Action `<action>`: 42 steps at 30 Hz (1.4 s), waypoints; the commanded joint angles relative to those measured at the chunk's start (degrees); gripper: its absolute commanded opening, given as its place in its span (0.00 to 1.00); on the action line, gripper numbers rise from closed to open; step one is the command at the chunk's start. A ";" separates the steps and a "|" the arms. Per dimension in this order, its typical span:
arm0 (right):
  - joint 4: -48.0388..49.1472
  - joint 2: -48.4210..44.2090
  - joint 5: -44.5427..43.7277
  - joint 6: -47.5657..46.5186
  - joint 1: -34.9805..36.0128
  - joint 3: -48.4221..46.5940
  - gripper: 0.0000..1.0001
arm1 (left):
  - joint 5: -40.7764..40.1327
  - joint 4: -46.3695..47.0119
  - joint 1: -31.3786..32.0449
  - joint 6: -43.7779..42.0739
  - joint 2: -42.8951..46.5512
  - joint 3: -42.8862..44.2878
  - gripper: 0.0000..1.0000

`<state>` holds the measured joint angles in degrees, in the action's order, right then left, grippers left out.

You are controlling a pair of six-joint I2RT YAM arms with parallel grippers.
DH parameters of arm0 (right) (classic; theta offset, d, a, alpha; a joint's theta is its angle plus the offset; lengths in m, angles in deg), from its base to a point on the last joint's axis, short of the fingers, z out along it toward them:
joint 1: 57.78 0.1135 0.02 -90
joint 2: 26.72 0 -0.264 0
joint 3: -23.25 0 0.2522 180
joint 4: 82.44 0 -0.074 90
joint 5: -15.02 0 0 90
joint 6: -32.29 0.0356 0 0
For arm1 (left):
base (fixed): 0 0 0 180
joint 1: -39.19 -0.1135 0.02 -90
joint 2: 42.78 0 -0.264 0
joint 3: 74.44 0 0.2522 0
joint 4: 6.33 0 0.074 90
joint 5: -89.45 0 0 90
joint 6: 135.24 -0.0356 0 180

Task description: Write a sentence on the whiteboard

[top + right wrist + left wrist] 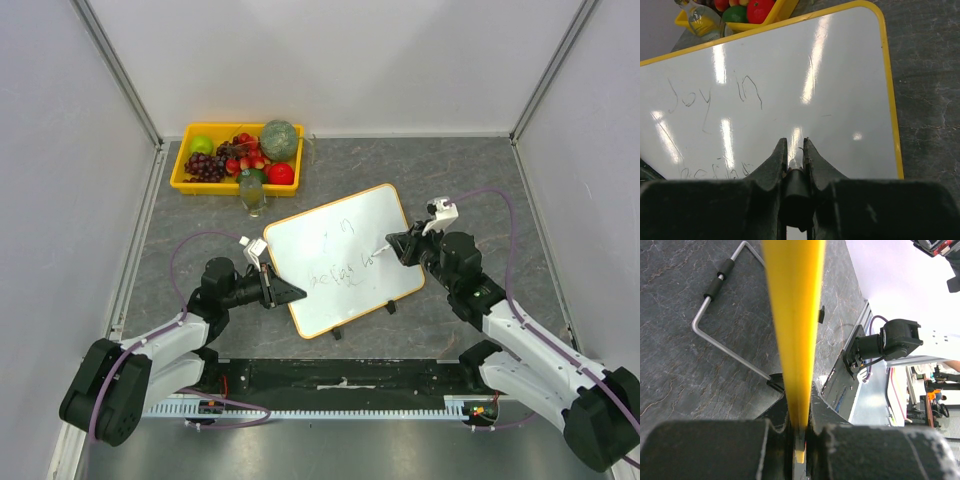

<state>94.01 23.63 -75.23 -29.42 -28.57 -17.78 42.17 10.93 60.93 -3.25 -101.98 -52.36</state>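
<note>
Two faint dark lines, the sentence, are seen on the board: white, orange-yellow frame, set askew mid-table, close to the fruit tray. Top line is read as "Joy in". Lower line is cut off by the right gripper & barely legible from above. Left gripper is clamped on the board's left frame edge. Right gripper is closed on a marker, tip sticking out past fingers.

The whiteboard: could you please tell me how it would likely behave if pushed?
Probably stiff: the whiteboard looks flat with the left claw pinching only its yellow edge. Likely light, since that edge looks thin. Its wire stand may let it tip.
</note>
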 commanded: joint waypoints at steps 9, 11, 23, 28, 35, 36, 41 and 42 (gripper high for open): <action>-2.75 -1.92 -1.59 -1.05 -0.65 4.85 0.00 | -7.48 -7.47 -0.64 -5.26 -1.53 -0.85 0.02; -3.27 -2.62 -1.68 -1.22 -0.65 5.55 0.00 | -7.39 -7.47 -0.56 -5.26 -1.71 -0.85 0.02; -4.68 -3.06 -1.59 -1.75 -0.65 6.09 0.00 | -7.30 -7.47 -0.56 -5.26 -1.62 -0.85 0.02; -4.33 -1.75 -3.70 -2.19 -0.82 4.51 0.00 | -7.21 -7.47 -0.56 -5.26 -1.62 -0.85 0.02; -1.70 0.80 -4.67 -1.14 -1.26 1.17 0.00 | -7.12 -7.38 -0.64 -5.17 -1.62 -0.93 0.02; -1.43 1.07 -4.76 -1.05 -1.26 0.73 0.00 | -7.12 -7.38 -0.56 -5.26 -1.71 -0.85 0.02; -0.29 2.56 -4.58 -0.78 -1.53 -0.59 0.00 | -7.04 -7.21 -0.56 -5.26 -1.80 -0.93 0.02; -0.03 2.82 -4.50 -0.61 -1.70 -0.68 0.00 | -7.04 -7.21 -0.64 -5.26 -1.71 -0.93 0.02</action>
<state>95.15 24.48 -76.54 -29.11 -29.49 -17.04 42.17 11.15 60.91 -3.18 -102.07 -52.36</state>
